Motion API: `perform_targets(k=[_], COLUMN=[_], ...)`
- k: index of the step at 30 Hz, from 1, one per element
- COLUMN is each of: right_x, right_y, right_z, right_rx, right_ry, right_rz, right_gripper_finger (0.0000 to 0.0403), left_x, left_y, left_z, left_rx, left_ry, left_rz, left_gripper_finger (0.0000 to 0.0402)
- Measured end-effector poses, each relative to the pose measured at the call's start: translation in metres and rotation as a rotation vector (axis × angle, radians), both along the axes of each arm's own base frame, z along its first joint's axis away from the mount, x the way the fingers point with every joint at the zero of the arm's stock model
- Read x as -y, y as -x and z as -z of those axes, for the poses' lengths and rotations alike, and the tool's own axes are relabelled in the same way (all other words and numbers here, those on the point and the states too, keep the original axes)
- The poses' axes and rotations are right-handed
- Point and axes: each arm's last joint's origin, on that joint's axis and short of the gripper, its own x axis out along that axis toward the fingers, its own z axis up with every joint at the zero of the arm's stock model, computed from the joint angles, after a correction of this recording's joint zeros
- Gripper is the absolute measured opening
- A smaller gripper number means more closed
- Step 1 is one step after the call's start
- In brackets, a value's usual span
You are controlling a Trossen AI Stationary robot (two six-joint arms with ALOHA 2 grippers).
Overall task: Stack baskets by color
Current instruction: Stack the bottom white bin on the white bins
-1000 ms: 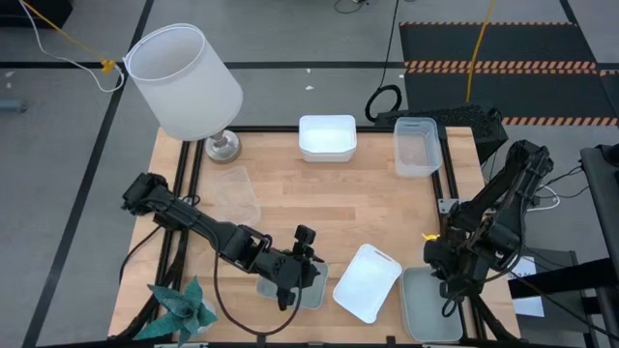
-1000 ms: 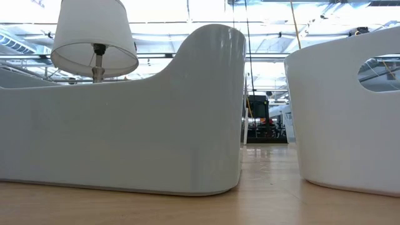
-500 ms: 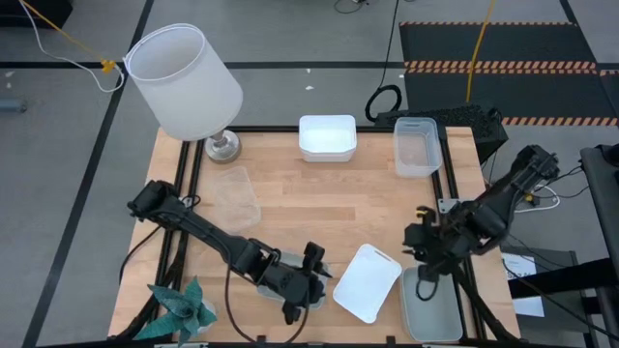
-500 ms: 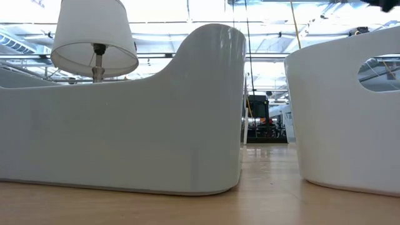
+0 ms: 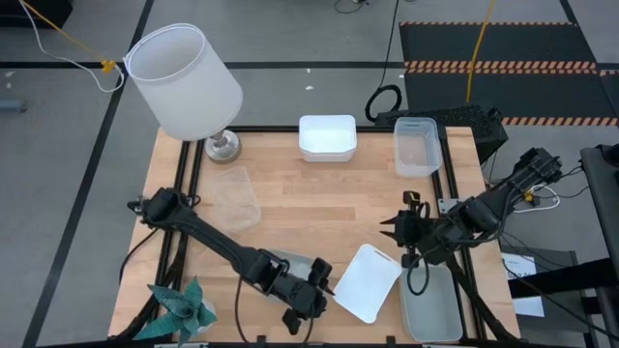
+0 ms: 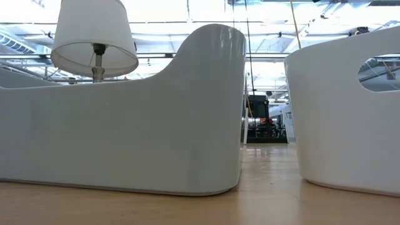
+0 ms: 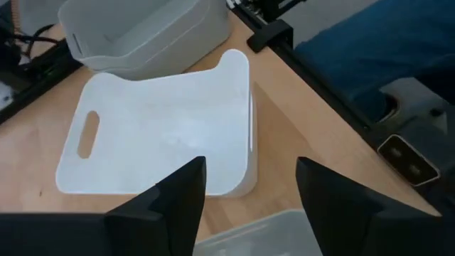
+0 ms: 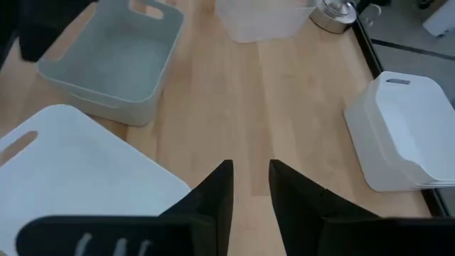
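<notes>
**Wooden table, baskets spread about**

Wood is the table [image 5: 319, 193] under us, with a big white lampshade [image 5: 184, 77] at its far left corner. We see a white basket [image 5: 368, 282] near the front edge, between a grey-green basket [image 5: 290, 271] and a grey one [image 5: 430, 309]. Our left gripper [image 5: 314, 290] hangs over the grey-green basket, jaws wide, holding nothing. Our right gripper [image 5: 398, 227] hovers beyond the white basket, fingers narrow and empty.

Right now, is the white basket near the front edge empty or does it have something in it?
Empty. The white basket shows a bare floor in the left wrist view, and the high view shows nothing inside it.
</notes>
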Motion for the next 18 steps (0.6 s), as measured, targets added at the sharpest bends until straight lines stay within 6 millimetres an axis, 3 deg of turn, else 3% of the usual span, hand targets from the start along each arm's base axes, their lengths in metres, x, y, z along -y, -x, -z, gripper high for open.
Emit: perform_targets(k=[10,18], right_x=[0.0,-0.002], right_y=[-0.001,-0.003], right_z=[0.0,-0.002], right_rx=[0.004,0.023], right_ry=[0.01,0.034], right_rz=[-0.011,-0.046], right_gripper_finger=[0.0083,0.0083], left_x=[0.003,0.001], left_y=[-0.019,-0.029], left_z=[0.022,0.045], left_rx=[0.039,0.017], left_ry=[0.057,0.035], left_rz=[0.031,0.03], left_gripper_finger=[0.0224,0.0199])
